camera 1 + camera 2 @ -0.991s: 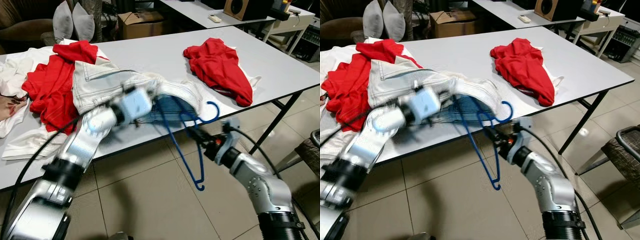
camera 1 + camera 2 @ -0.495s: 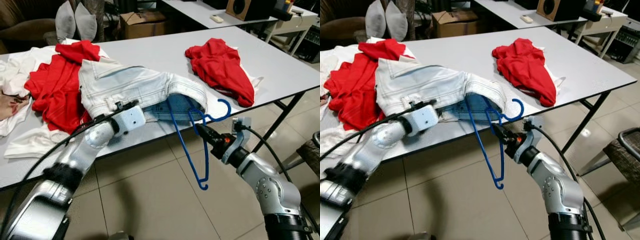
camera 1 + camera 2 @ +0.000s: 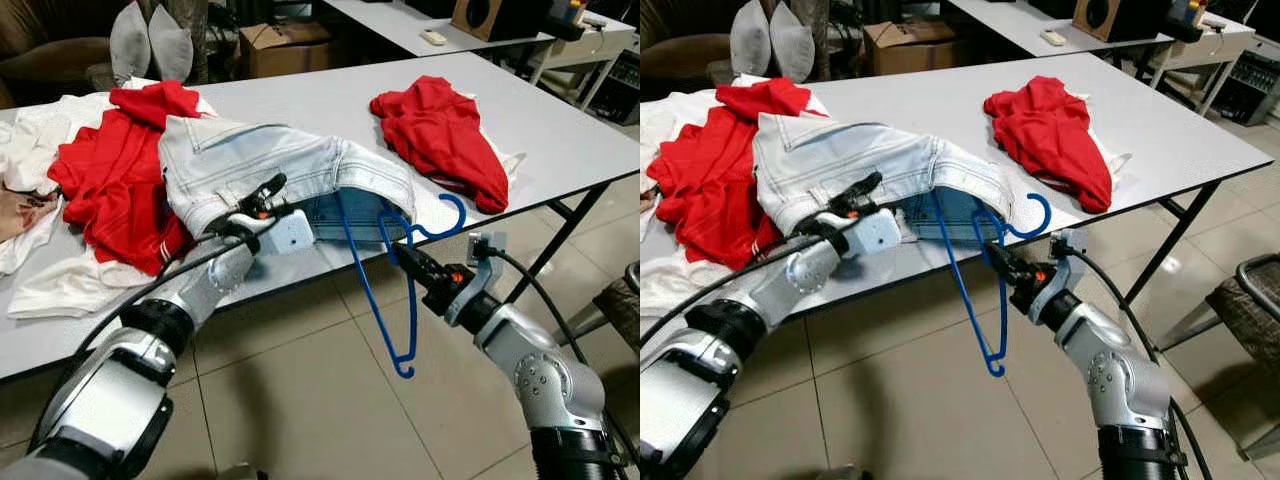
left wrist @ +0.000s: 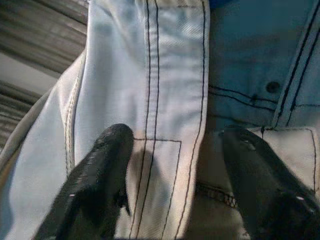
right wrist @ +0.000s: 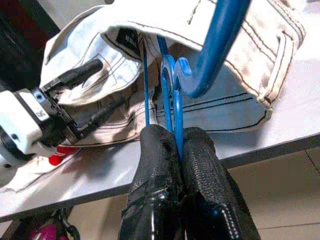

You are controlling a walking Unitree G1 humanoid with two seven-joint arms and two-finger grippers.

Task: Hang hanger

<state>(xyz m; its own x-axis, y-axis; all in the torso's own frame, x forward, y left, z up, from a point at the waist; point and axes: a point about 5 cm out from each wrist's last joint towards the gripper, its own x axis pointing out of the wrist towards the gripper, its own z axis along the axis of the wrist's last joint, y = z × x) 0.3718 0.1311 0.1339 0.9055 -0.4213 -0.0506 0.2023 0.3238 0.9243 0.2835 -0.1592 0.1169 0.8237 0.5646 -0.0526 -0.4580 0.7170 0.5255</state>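
Pale denim jeans (image 3: 270, 160) lie at the front edge of the grey table (image 3: 320, 100), waist opening facing me. A blue wire hanger (image 3: 405, 300) hangs off the edge, its upper part tucked inside the jeans' opening and its hook (image 3: 447, 214) sticking out to the right. My right gripper (image 3: 402, 256) is shut on the hanger's wires just below the hook, as the right wrist view shows (image 5: 177, 145). My left gripper (image 3: 255, 205) is open against the jeans' waistband. In the left wrist view the stitched band (image 4: 170, 115) sits between its two fingers (image 4: 95, 185).
A crumpled red garment (image 3: 440, 135) lies on the table's right part. A heap of red and white clothes (image 3: 95, 170) covers the left. Table legs (image 3: 560, 240) and a chair (image 3: 622, 300) stand at right; a cardboard box (image 3: 280, 45) sits behind the table. Tiled floor lies below.
My left gripper has moved slightly down and sideways at the jeans' waistband and opened wider. The right gripper still holds the hanger, almost unmoved.
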